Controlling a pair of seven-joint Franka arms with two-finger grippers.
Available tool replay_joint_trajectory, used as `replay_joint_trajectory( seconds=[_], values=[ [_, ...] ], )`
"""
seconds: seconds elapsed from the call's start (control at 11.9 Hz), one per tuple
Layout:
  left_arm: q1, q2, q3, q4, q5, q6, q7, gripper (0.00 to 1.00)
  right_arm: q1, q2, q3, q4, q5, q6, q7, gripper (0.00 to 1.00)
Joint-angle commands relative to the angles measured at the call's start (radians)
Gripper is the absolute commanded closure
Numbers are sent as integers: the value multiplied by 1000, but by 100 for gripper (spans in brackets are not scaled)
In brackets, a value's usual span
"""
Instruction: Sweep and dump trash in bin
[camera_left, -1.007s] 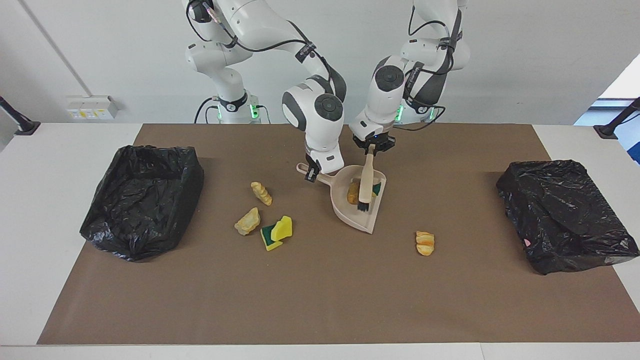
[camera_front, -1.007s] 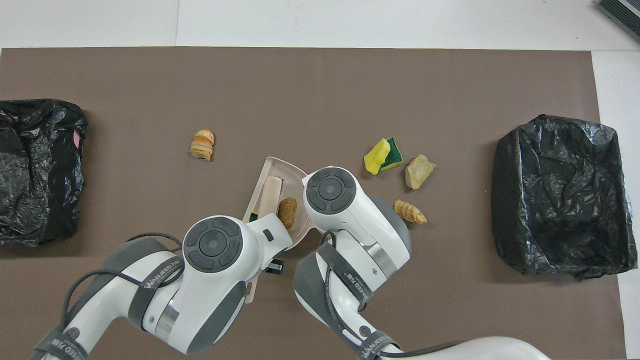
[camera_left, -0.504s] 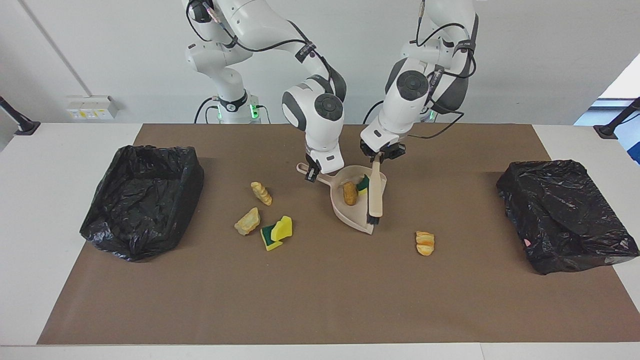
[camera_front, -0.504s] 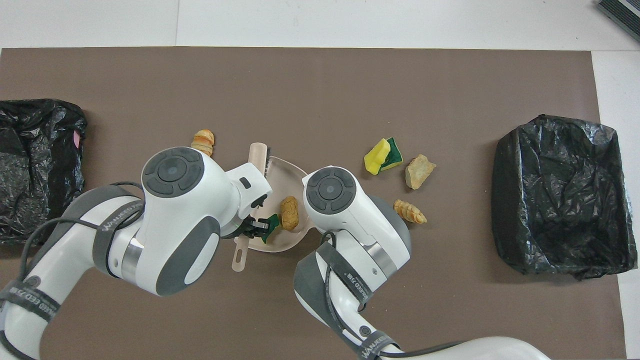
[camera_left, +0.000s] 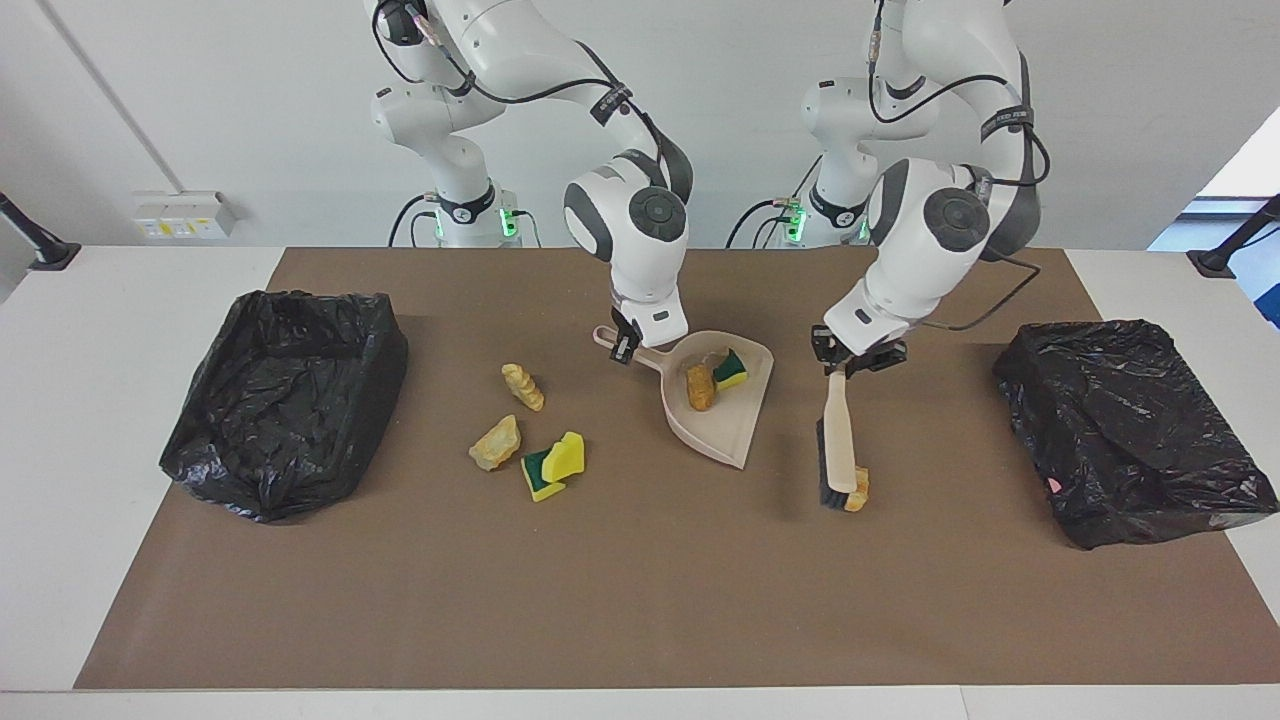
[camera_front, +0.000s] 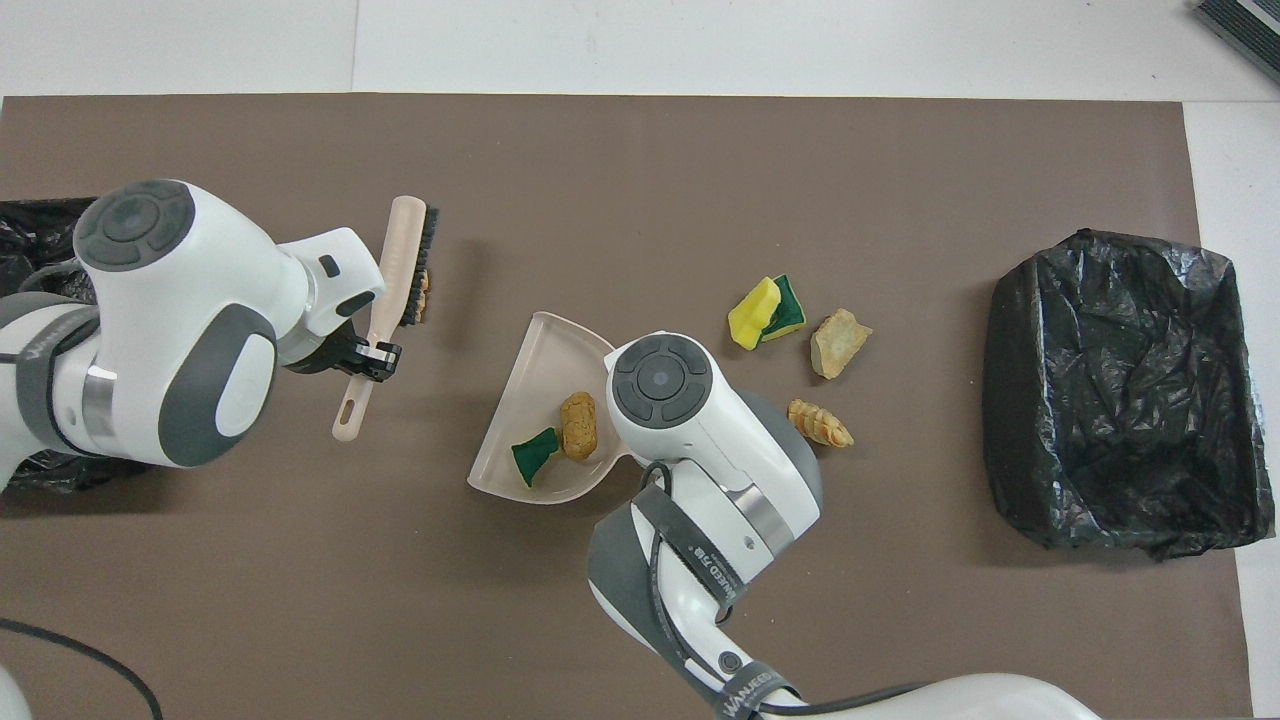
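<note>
My right gripper (camera_left: 622, 348) is shut on the handle of the beige dustpan (camera_left: 722, 425), which rests on the mat. In the pan lie a brown bread chunk (camera_left: 699, 385) and a green-yellow sponge bit (camera_left: 729, 368). My left gripper (camera_left: 850, 362) is shut on the brush (camera_left: 838, 440), whose black bristles are above an orange bread piece (camera_left: 857, 490) toward the left arm's end. Loose trash lies toward the right arm's end: a bread twist (camera_left: 523, 386), a tan chunk (camera_left: 496, 443) and a yellow-green sponge (camera_left: 553, 465). From above, the right arm hides its own gripper.
A black-bagged bin (camera_left: 285, 395) stands at the right arm's end of the brown mat (camera_left: 640, 600). A second black-bagged bin (camera_left: 1130, 440) stands at the left arm's end, close to the brush. In the overhead view the left arm (camera_front: 170, 320) covers most of that bin.
The left gripper has carried the brush out of the dustpan toward the left arm's end, up above the orange bread piece. The right gripper and dustpan have stayed put.
</note>
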Motion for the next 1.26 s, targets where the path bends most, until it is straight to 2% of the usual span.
replay_joint_trajectory(
  seconds=[0.0, 0.25, 0.42, 0.67, 0.92, 1.18],
  values=[
    [0, 159, 82, 188, 31, -6, 138, 100, -1, 0, 4, 8, -7, 1, 23, 100],
    [15, 226, 142, 222, 25, -5, 309, 100, -3, 1, 4, 8, -7, 9, 31, 100],
    [30, 237, 143, 223, 30, -20, 378, 100, -3, 1, 4, 8, -7, 9, 31, 100],
    [14, 184, 143, 138, 28, -129, 450, 100, -3, 1, 4, 8, -7, 6, 31, 100],
    [12, 100, 108, -12, 25, -143, 441, 100, -3, 0, 2, 8, -7, 3, 34, 100],
    [24, 58, 47, -86, 7, -164, 435, 100, -3, 0, 2, 21, -7, -8, 34, 100]
  ],
)
